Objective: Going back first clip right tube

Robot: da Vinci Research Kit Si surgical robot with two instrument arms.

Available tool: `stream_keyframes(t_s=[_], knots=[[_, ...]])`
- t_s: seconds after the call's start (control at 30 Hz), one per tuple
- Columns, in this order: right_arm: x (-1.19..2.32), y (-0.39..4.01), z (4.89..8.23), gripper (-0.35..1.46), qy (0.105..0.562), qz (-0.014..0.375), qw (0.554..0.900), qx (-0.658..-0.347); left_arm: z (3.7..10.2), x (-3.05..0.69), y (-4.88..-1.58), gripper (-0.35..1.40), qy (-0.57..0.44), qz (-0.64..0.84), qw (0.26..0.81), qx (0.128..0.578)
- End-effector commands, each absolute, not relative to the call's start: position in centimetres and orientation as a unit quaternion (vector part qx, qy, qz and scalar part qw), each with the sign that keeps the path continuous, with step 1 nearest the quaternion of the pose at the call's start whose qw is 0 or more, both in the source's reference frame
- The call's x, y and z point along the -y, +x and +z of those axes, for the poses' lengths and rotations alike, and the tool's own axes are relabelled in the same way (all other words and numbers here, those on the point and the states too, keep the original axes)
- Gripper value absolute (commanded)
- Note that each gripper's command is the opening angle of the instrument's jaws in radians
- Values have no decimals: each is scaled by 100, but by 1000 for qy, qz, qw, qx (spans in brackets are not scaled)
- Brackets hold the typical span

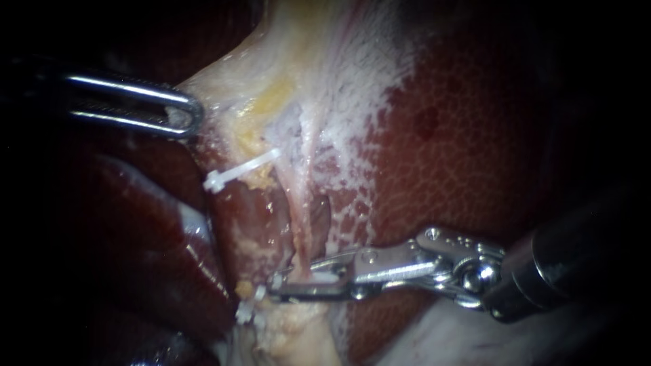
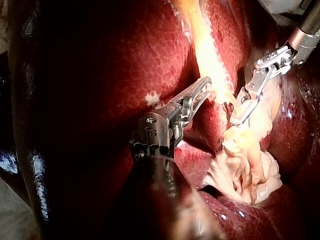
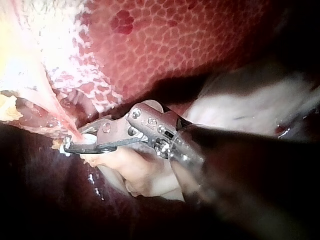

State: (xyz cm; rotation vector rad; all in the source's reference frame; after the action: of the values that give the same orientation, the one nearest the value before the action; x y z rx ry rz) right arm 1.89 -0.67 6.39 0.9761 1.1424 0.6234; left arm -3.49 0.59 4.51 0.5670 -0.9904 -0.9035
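Observation:
My right instrument (image 1: 274, 286) comes in from the lower right. Its jaws stand slightly open around the pink right tube (image 1: 300, 217), with a white clip (image 1: 324, 276) showing in the gap between them. In the right wrist view the same jaws (image 3: 67, 145) straddle the tube (image 3: 60, 120). My left instrument (image 1: 186, 115) is shut on pale gallbladder tissue (image 1: 224, 88) at the upper left and holds it taut; the left wrist view shows its jaws (image 2: 205, 86) pinching that yellowish fold. Another white clip (image 1: 239, 171) lies across the tissue higher up.
Dark red liver (image 1: 461, 149) fills the right side behind the tube. A third white clip (image 1: 247, 312) sits just below my right instrument's tip. Folded pale tissue (image 2: 245, 165) lies under the right instrument (image 2: 237, 117).

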Motion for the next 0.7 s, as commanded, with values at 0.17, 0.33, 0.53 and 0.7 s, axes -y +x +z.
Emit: stream_keyframes(t_s=[0.17, 0.33, 0.53, 0.7], knots=[[66, 189, 639, -33, 436, 278, 687, -510, 451, -59, -349, -35, 259, -413, 747, 453], [66, 189, 640, -28, 436, 278, 687, -510, 451, -59, -349, -35, 259, -413, 747, 453], [67, 190, 641, 19, 436, 278, 687, -510, 451, -59, -349, -35, 259, -413, 747, 453], [68, 195, 642, 46, 418, 256, 698, -522, 451, -59, -349, -35, 259, -413, 747, 453]])
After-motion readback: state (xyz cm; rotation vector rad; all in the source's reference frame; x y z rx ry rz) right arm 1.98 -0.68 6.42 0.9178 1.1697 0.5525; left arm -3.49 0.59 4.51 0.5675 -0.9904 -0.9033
